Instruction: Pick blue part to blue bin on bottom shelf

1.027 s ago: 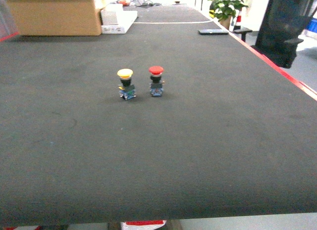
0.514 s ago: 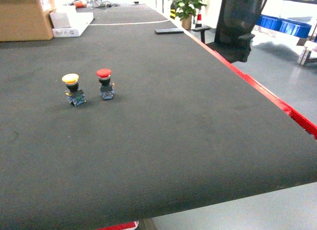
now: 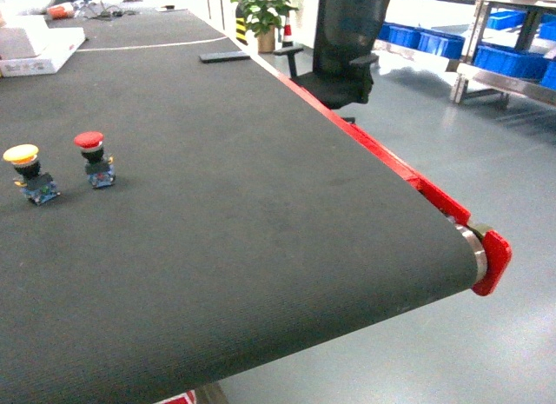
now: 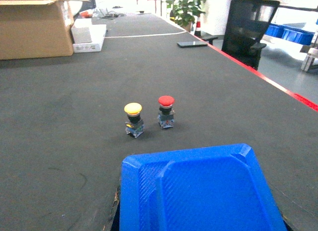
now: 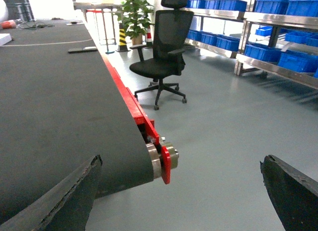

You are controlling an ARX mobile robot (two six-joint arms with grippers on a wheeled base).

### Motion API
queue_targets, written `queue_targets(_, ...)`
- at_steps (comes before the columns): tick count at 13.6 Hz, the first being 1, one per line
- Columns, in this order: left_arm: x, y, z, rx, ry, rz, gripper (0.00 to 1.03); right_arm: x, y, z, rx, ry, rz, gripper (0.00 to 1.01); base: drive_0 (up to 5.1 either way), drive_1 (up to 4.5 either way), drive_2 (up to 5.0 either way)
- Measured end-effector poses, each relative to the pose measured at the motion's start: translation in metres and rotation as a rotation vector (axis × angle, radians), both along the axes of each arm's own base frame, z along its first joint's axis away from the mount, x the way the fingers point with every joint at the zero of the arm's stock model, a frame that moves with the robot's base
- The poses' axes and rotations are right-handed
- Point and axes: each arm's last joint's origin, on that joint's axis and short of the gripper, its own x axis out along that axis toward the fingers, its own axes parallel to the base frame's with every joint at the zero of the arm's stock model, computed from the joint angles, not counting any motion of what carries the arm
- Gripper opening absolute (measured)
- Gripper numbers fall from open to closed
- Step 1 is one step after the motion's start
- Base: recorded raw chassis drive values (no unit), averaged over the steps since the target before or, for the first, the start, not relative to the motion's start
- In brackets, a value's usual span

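The blue part [image 4: 198,191], a shallow blue plastic piece, fills the bottom of the left wrist view and hangs just above the black belt [image 4: 74,116]. My left gripper is shut on it, its fingers hidden beneath. My right gripper [image 5: 179,201] stands open past the belt's end, over the grey floor, with nothing between its fingers. Blue bins [image 3: 512,61] sit on the bottom shelf [image 3: 508,84] of a steel rack at the far right of the head view. The blue bins [image 5: 271,53] also show in the right wrist view.
A yellow push button [image 3: 24,165] and a red push button [image 3: 94,156] stand on the belt at the left. The belt ends at a roller with a red cap [image 3: 491,261]. A black office chair [image 3: 347,39] stands between belt and rack. A cardboard box [image 4: 35,27] sits at the back left.
The head view has swung to the right. The two push buttons have slid to the left edge, and the belt's end and more of the chair and the rack with blue bins have come into view.
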Motion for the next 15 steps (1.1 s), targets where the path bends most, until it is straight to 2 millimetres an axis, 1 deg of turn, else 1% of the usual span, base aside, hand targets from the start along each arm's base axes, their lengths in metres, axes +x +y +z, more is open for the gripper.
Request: queue_targets(15, 0.0, 0.0, 0.0, 0.0, 0.0, 0.0, 0.44, 0.0, 0.0, 0.0, 0.0, 0.0, 0.0, 0.98, 0.0, 0.0, 0.0)
